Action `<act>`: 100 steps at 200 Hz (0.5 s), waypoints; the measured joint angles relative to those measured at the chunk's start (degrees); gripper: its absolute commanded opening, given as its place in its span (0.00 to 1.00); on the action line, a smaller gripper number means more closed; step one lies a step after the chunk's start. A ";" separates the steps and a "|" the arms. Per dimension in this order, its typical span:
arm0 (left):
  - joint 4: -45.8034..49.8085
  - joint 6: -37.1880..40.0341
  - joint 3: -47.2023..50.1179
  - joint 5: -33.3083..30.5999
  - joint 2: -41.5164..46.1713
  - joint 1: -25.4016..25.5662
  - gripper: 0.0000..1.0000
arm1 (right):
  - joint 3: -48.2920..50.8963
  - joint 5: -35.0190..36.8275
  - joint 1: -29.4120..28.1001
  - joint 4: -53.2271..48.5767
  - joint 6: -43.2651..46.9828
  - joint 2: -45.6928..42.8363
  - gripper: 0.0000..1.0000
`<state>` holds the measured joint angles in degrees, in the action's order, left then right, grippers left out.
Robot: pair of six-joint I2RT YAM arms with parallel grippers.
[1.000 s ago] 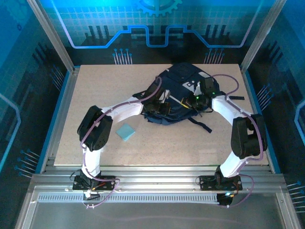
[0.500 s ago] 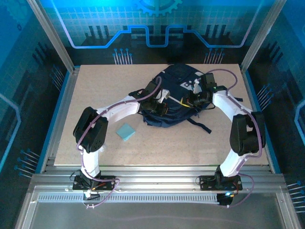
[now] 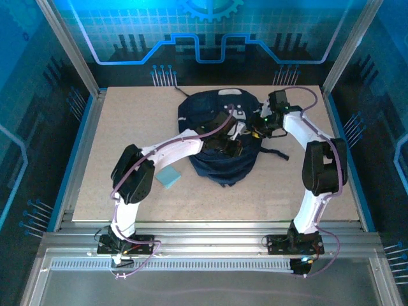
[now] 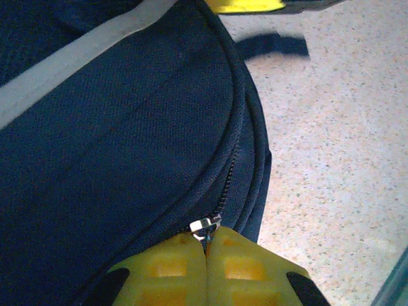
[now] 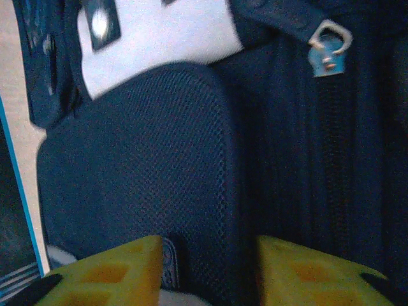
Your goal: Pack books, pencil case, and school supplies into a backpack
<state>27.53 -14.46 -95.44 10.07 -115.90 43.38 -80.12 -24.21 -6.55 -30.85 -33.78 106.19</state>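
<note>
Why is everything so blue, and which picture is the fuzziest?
Top external view: blue glow comes from the lit walls; the table and backpack look sharp. Left wrist view: the backpack's fabric is crisp, the left gripper pinching the zipper pull is soft, the table glares pale. Right wrist view: fuzziest and darkest, its white patch washed out.

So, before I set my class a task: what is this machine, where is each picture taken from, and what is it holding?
Two robot arms stand bolted at a table's near edge. The big picture looks down from above; the other two come from cameras on each wrist. A navy backpack and a light-blue pad lie on the table. The left gripper has its yellow jaws shut on the zip pull. The right gripper straddles the backpack's mesh side; whether it grips is unclear.
</note>
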 measured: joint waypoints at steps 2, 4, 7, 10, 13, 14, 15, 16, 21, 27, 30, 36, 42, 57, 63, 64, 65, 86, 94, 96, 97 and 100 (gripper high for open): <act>0.24 -0.11 -0.37 0.26 -0.33 0.09 0.00 | 0.83 -0.02 0.09 0.72 -0.24 -0.46 0.45; 0.52 -0.24 -0.76 0.52 -0.57 0.20 0.00 | 1.38 -0.02 0.15 1.16 -0.28 -0.72 0.45; 0.74 -0.28 -1.16 0.85 -1.01 0.31 0.00 | 2.45 -0.07 0.26 1.95 -0.85 -1.29 0.46; 1.01 -0.44 -1.60 1.20 -1.33 0.42 0.00 | 3.58 0.00 0.33 2.82 -1.16 -1.88 0.45; 1.22 -0.50 -1.97 1.53 -1.64 0.55 0.00 | 4.59 -0.02 0.46 3.45 -1.51 -2.43 0.45; 1.27 -0.52 -2.03 1.62 -1.73 0.57 0.00 | 4.85 -0.04 0.48 3.61 -1.70 -2.56 0.45; 1.42 -0.55 -2.21 1.75 -1.95 0.63 0.00 | 5.40 -0.02 0.55 4.00 -2.01 -2.84 0.45; 1.49 -0.59 -2.29 1.84 -2.01 0.66 0.00 | 5.64 -0.07 0.57 4.22 -2.12 -2.95 0.45; 2.10 -0.66 -2.86 2.29 -2.47 0.81 0.00 | 7.26 -0.09 0.70 5.55 -2.80 -3.78 0.45; 2.56 -0.68 -3.28 2.75 -2.91 0.98 0.00 | 8.85 -0.17 0.92 6.82 -3.56 -4.59 0.42; 2.84 -0.68 -3.48 2.93 -3.06 1.03 0.00 | 9.49 -0.22 0.98 7.37 -4.04 -4.96 0.40; 3.26 -0.68 -3.65 3.28 -3.26 1.11 0.00 | 10.54 -0.22 1.07 8.22 -4.74 -5.46 0.33; 3.72 -0.68 -3.74 3.37 -3.32 1.16 0.00 | 11.17 -0.22 1.11 8.72 -5.25 -5.75 0.25; 4.52 -0.68 -3.78 3.32 -3.32 1.14 0.00 | 11.67 0.28 1.11 9.07 -6.60 -5.90 0.07; 4.79 -0.68 -3.78 3.30 -3.32 1.11 0.00 | 11.72 0.59 1.11 9.05 -6.64 -5.95 0.00; 4.81 -0.68 -3.78 3.30 -3.32 1.11 0.00 | 11.74 0.66 1.11 9.05 -6.78 -5.95 0.00; 4.83 -0.68 -3.78 3.30 -3.32 1.11 0.00 | 11.74 0.70 1.11 9.03 -6.84 -5.97 0.00; 5.22 -0.66 -3.76 3.28 -3.32 1.09 0.00 | 11.78 1.68 1.09 8.81 -6.12 -6.36 0.00; 5.22 -0.61 -3.72 3.30 -3.32 1.07 0.00 | 11.78 1.99 1.09 8.66 -5.79 -6.47 0.00; 5.22 -0.61 -3.69 3.30 -3.32 1.05 0.00 | 11.76 2.16 1.09 8.61 -5.66 -6.47 0.00; 5.22 -0.61 -3.67 3.30 -3.32 1.05 0.00 | 11.76 2.21 1.09 8.61 -5.60 -6.49 0.00; 5.20 -0.61 -3.61 3.30 -3.32 1.05 0.00 | 11.76 2.34 1.09 8.57 -5.42 -6.54 0.00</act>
<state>32.73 -15.07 -99.04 13.37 -119.22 44.42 -68.36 -21.87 -5.45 -22.28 -39.20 99.66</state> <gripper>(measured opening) 0.026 0.069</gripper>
